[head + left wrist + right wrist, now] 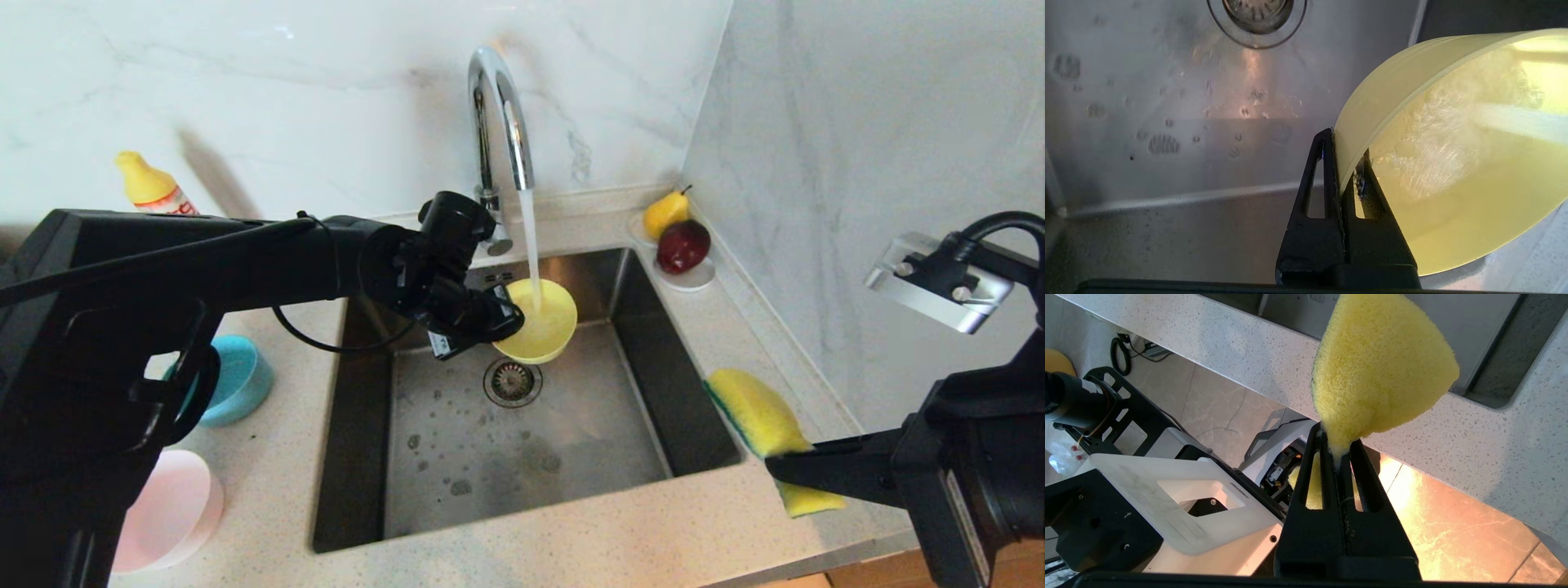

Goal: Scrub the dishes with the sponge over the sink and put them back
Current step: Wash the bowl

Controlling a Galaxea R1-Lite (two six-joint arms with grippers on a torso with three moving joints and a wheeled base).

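My left gripper (508,317) is shut on the rim of the yellow bowl (540,322), holding it tilted over the sink (457,457) under the running tap (498,114). Water splashes inside the yellow bowl (1457,163), whose wall sits pinched in my left gripper (1346,157). My right gripper (775,464) is shut on the middle of the yellow sponge (759,416), above the counter to the right of the sink. The sponge (1380,367) fans out beyond my right gripper (1338,443). The light blue bowl (237,380) and pink bowl (175,506) stand on the left counter.
A white saucer (694,279) with a yellow pear (665,214) and a dark red fruit (682,245) sits at the back right corner. A yellow-capped bottle (151,186) stands at the back left. The drain strainer (512,381) lies below the bowl, with water drops around it.
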